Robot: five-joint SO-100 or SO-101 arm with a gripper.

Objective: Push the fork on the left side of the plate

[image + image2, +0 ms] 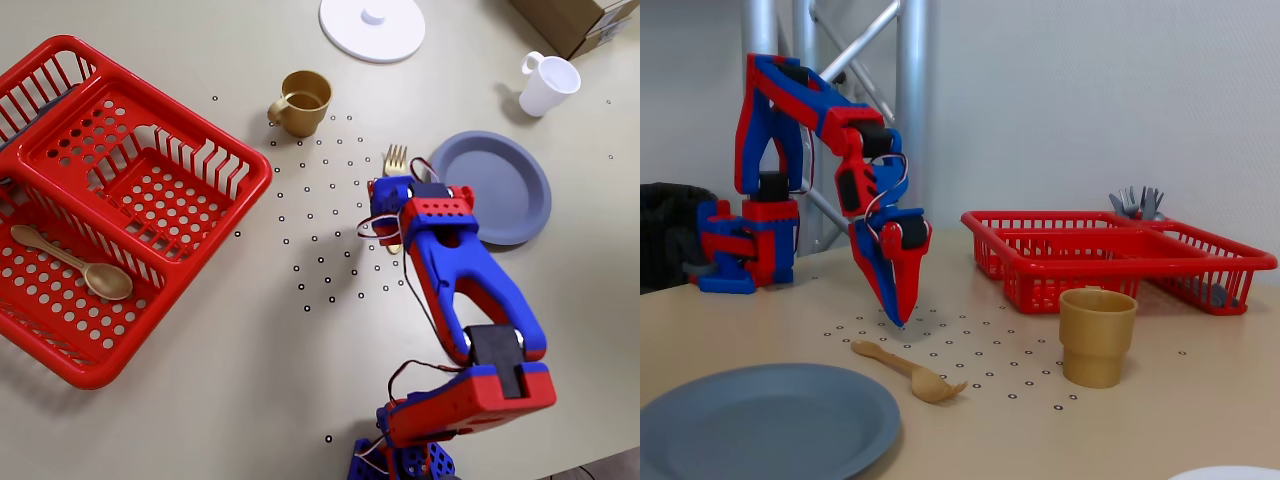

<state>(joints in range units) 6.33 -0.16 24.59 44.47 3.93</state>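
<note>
Tines of your fork point to 12 o'clock in the overhead view, the handle running toward 6 under the arm; it lies flat at 9 o'clock of the plate, just beside the rim. Your gripper looks closed on nothing, tip down by the handle. Beige dotted table, grey wall.

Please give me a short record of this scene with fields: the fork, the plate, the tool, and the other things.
fork: small gold-tan plastic fork, flat on the table, just beside the plate, not touching
plate: round slate-blue plate, nothing on it
tool: red-and-blue tool, tips together, down at the table near the fork handle
others: red plastic basket holding a gold spoon; gold cup; white mug
</note>
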